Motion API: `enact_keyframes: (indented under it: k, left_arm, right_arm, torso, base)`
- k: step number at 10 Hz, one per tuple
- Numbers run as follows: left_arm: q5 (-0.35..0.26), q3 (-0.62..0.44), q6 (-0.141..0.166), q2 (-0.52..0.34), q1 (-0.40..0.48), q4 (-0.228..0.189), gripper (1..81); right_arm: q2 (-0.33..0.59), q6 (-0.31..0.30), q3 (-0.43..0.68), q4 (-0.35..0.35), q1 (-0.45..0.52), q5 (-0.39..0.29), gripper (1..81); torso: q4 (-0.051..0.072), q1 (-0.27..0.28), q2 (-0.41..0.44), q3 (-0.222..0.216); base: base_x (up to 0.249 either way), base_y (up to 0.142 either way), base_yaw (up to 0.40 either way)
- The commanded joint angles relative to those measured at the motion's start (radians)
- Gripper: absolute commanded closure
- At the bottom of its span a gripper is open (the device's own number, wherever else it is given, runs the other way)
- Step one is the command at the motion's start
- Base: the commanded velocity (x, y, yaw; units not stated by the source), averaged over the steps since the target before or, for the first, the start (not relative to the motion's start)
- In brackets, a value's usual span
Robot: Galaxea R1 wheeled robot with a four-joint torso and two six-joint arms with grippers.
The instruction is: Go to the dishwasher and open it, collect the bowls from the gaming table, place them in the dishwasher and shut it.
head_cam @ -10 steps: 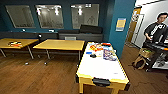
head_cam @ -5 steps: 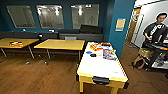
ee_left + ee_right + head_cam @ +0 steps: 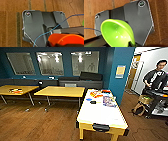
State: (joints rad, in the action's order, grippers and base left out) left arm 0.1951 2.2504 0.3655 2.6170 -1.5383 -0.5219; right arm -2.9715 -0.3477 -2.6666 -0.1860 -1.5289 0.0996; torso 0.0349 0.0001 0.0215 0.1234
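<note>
The gaming table [image 3: 100, 114], white-topped with a yellow edge, stands just ahead and to the right in the head view. Several colourful items [image 3: 97, 94] lie at its far end, among them a small blue thing [image 3: 88, 99] too blurred to name. A yellow-green bowl [image 3: 116, 33] hangs tilted over the wooden floor, with my right gripper [image 3: 130, 44] shut on its rim. An orange bowl [image 3: 66, 38] hangs over the floor too, and my left gripper [image 3: 50, 44] is shut on its edge. The dishwasher is out of view.
Two yellow-wood tables [image 3: 61, 91] [image 3: 16, 89] stand to the left before a dark bench [image 3: 75, 83] along the blue wall. A blue pillar [image 3: 120, 74] rises behind the gaming table. At the right a person [image 3: 155, 77] stands by a cart, with a bag [image 3: 140, 109] on the floor.
</note>
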Motion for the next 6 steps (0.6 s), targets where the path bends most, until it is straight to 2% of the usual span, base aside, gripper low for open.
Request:
enact_keyframes:
  k: [1,6]
  left_arm:
    - [-0.045,0.143,0.001,0.058,0.037,-0.007,81.1]
    - [-0.039,0.149,0.001,0.065,0.031,-0.015,81.1]
  right_arm:
    - [-0.039,0.004,-0.097,-0.020,0.043,-0.055,81.1]
    - [-0.040,0.003,-0.110,-0.023,0.042,-0.055,81.1]
  torso:
    - [0.000,0.000,0.000,0.000]
    - [0.000,0.000,0.000,0.000]
  base:
    - [0.000,0.000,0.000]
    - [0.000,0.000,0.000]
